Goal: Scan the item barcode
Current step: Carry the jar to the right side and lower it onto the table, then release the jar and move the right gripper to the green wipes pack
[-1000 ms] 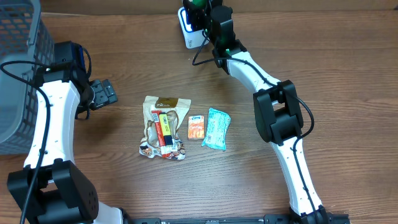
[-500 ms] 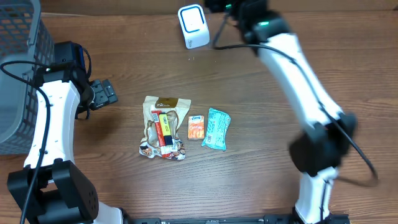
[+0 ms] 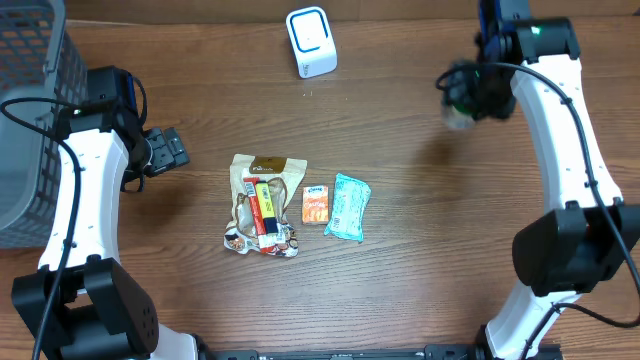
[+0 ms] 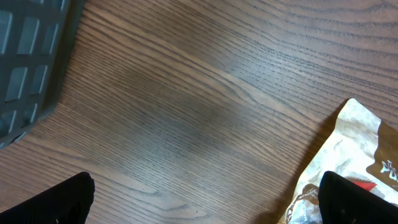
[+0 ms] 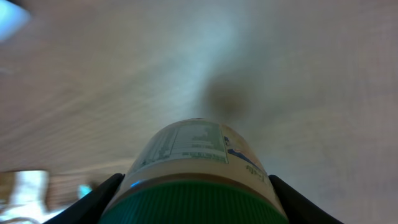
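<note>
Bottle (image 5: 196, 155) with the green cap (image 5: 199, 202) is clamped across its body in the right gripper (image 3: 462, 92). It is up off the table (image 3: 420, 260) on the far right, well apart from the scanner (image 3: 311, 42) at far centre.

Left gripper (image 3: 168, 149) is fully released and holds nothing. It hovers on the left between the basket (image 3: 30, 120) and the pouch (image 3: 262, 205). Leave it parked there.

Notes for the scan pass:
- The wrist view shows only a printed panel on the label (image 5: 189, 142). I can't tell where the barcode is, so find it before you commit to an approach angle.
- The scanner window looks to face up. Bring the bottle in from above with the barcode square to the window.
- The overhead view is smeared around the bottle, so you're moving fast. Slow down before the read zone and pause there.
- If nothing reads, roll the wrist to sweep the label round. Don't re-grip.
- The grip is on a round body, so watch for slip during the roll and keep the cap end from tipping.
- Keep the path high and far. The pouch and the two small packets (image 3: 333, 205) lie at mid-table, so don't drag the cable or elbow over them.
</note>
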`<action>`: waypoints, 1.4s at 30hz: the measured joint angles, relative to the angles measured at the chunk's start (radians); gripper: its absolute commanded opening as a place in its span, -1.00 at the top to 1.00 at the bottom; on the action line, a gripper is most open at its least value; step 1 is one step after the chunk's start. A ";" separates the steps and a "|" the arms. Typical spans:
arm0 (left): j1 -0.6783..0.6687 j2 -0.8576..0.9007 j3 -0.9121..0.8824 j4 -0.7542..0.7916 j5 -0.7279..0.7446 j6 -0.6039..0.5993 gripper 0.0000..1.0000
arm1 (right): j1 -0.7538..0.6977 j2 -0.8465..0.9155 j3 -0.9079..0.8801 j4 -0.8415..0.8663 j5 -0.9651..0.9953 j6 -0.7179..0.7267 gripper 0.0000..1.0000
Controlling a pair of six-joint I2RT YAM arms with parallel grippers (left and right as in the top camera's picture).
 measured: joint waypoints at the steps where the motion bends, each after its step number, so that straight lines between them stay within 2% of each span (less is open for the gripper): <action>1: 0.000 0.000 0.000 0.000 0.000 0.000 -0.99 | -0.017 0.002 -0.039 0.002 0.001 0.006 0.92; 12: 0.000 0.000 0.000 0.000 0.000 0.000 -0.99 | -0.116 0.002 -0.436 0.232 0.003 0.042 0.89; 23: 0.000 0.000 0.000 0.000 0.000 0.000 -1.00 | -0.116 0.002 -0.559 0.287 0.108 0.079 0.78; 24: 0.000 0.000 0.000 0.000 0.000 0.000 -0.99 | -0.116 0.002 -0.566 0.290 0.125 0.092 0.72; 26: 0.000 0.000 0.000 0.000 0.000 0.000 -1.00 | -0.116 0.002 -0.572 0.297 0.148 0.110 0.34; 28: 0.000 0.000 0.000 0.000 0.000 0.000 -1.00 | -0.116 0.002 -0.572 0.318 0.163 0.123 0.04; 30: 0.000 0.000 0.000 0.000 0.000 0.000 -1.00 | -0.116 0.002 -0.572 0.328 0.173 0.130 -0.59; 31: 0.000 0.000 0.000 0.000 0.000 0.000 -1.00 | -0.116 0.002 -0.572 0.327 0.176 0.134 -0.69; 35: 0.000 0.000 0.000 0.000 0.000 0.000 -0.99 | -0.116 0.002 -0.572 0.320 0.180 0.142 -0.88; 42: 0.000 0.000 0.000 0.000 0.000 0.000 -1.00 | -0.116 0.002 -0.504 0.201 0.179 0.145 -0.89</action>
